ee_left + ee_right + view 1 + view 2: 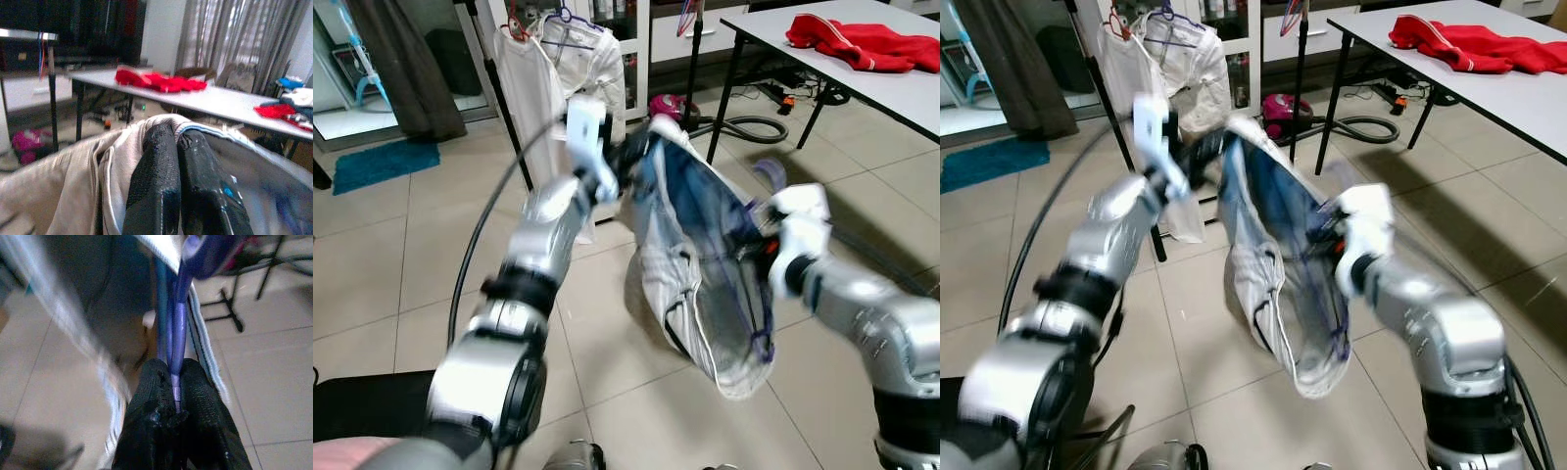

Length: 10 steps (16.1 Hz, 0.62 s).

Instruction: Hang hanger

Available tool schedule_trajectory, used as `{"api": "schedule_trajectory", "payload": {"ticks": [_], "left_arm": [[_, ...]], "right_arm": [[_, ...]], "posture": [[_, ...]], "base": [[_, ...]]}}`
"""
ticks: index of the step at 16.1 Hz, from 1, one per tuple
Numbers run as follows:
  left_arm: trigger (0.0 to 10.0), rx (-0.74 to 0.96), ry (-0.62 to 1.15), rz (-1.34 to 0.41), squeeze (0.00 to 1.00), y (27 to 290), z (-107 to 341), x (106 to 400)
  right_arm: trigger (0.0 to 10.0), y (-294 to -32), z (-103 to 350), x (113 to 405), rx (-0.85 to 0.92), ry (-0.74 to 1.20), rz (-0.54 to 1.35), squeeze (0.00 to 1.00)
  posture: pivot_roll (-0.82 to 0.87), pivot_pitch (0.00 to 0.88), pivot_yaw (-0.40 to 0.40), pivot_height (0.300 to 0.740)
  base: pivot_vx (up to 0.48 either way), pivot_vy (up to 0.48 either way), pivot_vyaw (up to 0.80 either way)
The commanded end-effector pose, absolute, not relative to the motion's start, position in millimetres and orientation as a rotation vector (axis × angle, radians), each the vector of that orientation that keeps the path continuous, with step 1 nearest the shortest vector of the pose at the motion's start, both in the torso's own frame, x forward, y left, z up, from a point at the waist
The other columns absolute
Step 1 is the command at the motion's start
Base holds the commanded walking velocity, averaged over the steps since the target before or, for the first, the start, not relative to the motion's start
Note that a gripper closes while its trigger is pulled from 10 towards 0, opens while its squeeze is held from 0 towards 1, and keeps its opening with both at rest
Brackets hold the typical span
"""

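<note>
1. The purple hanger point(177, 328) sits inside a white jacket with a blue lining point(690, 264), held in the air between my two arms above the tiled floor point(372, 264).
2. My right gripper point(175, 404) has its fingers pressed together on the hanger's thin purple bar, with the jacket draped just beside it.
3. My left gripper point(177, 181) has its fingers closed on the jacket's collar edge, holding the upper end high.
4. The jacket sags open below my grippers, its hem hanging clear of the floor.
5. Behind it stands a clothes rack point(499, 98) with white garments point(533, 83) on hangers.
6. To my right, a white table point(862, 83) carries a red garment point(862, 44).
</note>
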<state>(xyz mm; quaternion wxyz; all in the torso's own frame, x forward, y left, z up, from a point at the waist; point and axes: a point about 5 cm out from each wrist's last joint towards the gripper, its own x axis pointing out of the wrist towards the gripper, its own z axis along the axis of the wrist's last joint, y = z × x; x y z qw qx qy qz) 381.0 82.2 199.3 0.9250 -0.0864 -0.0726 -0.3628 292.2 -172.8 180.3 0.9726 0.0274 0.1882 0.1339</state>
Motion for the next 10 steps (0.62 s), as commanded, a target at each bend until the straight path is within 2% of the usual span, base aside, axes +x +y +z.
{"api": "schedule_trajectory", "payload": {"ticks": [1,6,10], "left_arm": [[0.0,-0.145,-0.183,-0.733,0.00,89.2,207.6,379.5],[0.0,-0.073,-0.081,-0.733,0.00,88.5,176.3,362.4],[0.0,0.087,0.025,-0.718,0.00,77.4,148.0,356.5]], "right_arm": [[10.0,-180.5,194.7,297.8,0.110,0.291,0.219,0.00],[10.0,-184.0,223.3,308.8,0.193,0.109,0.176,0.00],[10.0,-172.3,243.7,310.0,0.229,-0.033,0.247,0.00]], "posture": [[0.01,0.039,0.083,0.740],[0.02,0.038,0.076,0.740],[0.02,0.023,0.081,0.740]], "base": [[0.000,0.000,0.00],[0.000,0.000,0.00],[0.000,0.000,0.00]]}}
